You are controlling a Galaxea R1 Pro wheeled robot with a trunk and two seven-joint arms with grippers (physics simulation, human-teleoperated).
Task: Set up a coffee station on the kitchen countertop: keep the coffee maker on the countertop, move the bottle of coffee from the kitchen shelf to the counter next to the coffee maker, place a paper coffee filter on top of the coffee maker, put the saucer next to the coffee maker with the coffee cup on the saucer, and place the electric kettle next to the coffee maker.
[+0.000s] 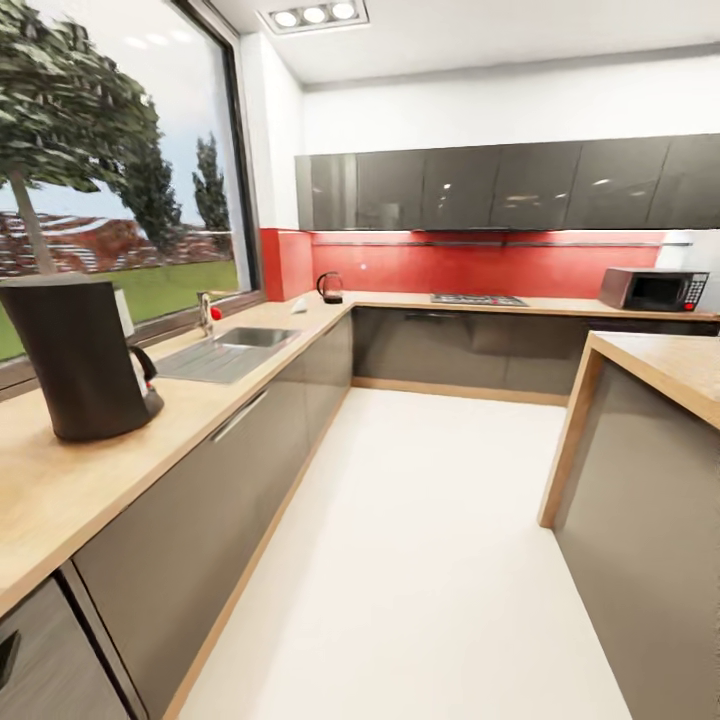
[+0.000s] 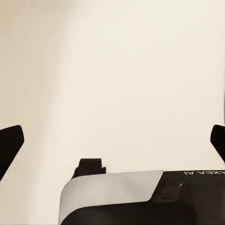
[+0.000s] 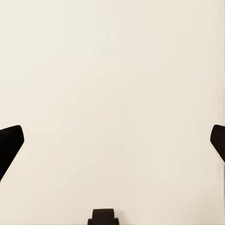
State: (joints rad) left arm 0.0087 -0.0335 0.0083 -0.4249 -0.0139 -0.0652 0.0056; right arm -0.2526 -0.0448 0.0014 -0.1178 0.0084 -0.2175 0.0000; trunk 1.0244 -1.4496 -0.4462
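Note:
The black coffee maker [image 1: 80, 355] stands on the wooden countertop [image 1: 70, 490] at the near left. Far along the same counter, in the back corner by the red wall, sits the dark electric kettle [image 1: 330, 288]. A small white object [image 1: 299, 304] lies near the kettle; what it is cannot be made out. My left gripper [image 2: 112, 140] is open over pale floor, its dark fingertips [image 2: 10, 143] wide apart. The right gripper [image 3: 112, 140] is open too, with black fingertips [image 3: 10, 143] at both edges and nothing between them.
A sink [image 1: 235, 350] with a tap [image 1: 204, 312] is set into the left counter. A cooktop [image 1: 477, 299] and a microwave [image 1: 653, 289] are on the back counter. An island counter [image 1: 650, 450] juts in at the right. White floor [image 1: 420, 560] runs between the cabinets.

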